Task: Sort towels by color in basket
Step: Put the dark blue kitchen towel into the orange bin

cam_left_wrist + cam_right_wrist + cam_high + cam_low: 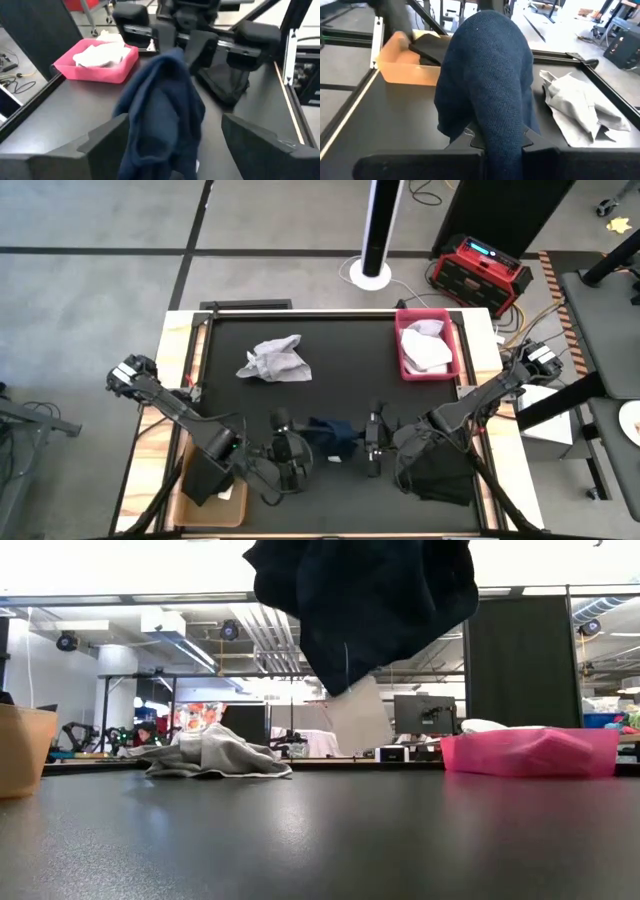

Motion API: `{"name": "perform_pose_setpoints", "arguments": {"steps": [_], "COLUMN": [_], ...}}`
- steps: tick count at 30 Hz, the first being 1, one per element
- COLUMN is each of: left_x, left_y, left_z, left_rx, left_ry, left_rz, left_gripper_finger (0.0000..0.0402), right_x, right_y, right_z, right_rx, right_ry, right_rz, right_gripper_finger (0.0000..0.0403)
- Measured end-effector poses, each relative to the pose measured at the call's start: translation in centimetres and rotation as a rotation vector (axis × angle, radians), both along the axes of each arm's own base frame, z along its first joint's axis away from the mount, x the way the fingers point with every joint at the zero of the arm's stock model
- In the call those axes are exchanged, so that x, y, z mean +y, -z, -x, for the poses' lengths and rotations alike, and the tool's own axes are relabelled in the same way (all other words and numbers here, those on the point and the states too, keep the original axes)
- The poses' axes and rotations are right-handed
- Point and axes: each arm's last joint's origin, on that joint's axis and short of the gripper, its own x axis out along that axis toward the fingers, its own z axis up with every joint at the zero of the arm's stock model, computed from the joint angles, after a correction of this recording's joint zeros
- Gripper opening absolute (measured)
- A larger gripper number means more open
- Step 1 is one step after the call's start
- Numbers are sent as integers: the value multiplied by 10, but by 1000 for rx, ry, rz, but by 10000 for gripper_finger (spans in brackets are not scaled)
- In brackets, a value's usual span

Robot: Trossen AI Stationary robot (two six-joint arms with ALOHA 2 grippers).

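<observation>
Your right end effector (497, 142) is pinched on the navy towel (333, 435), hanging above the desk (330, 355) around 6 o'clock. The left end effector (172, 137) is wide and clear, so lift before swinging toward a basket; the pink basket (405, 368) at 2 o'clock holds whites.

Overall light: bright, even indoor light is filling every view.
Source: ceiling lights (200, 650) are glowing in the low view.
Glare: the table (320, 830) is reflecting a pale sheen.
Blur: the navy towel (370, 600) is hanging dark, slightly soft-edged.
</observation>
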Motion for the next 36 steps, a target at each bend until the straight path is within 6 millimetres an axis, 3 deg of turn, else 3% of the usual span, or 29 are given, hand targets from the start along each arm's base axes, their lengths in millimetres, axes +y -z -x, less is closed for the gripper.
{"name": "perform_pose_setpoints", "arguments": {"steps": [10, 20, 25, 32, 36], "left_x": [13, 10, 8, 9, 5], "left_y": [18, 34, 41, 42, 38], "left_z": [-25, -44, -48, -48, -43], "left_rx": [10, 15, 17, 15, 4], "left_ry": [-60, 38, 33, 6, 1], "left_rz": [-34, -29, -31, -43, -38], "left_gripper_finger": [313, 300, 228, 23, 9], "right_x": [-1, -1, 0, 0, 0], "right_y": [0, 1, 0, 0, -2], "right_z": [0, 0, -1, -1, -1], "right_rx": [3, 6, 0, -2, -15], "right_ry": [-6, -8, -11, -19, -17], "right_rz": [-1, 1, 3, 1, -6], "right_gripper_finger": [13, 13, 13, 13, 23]}}
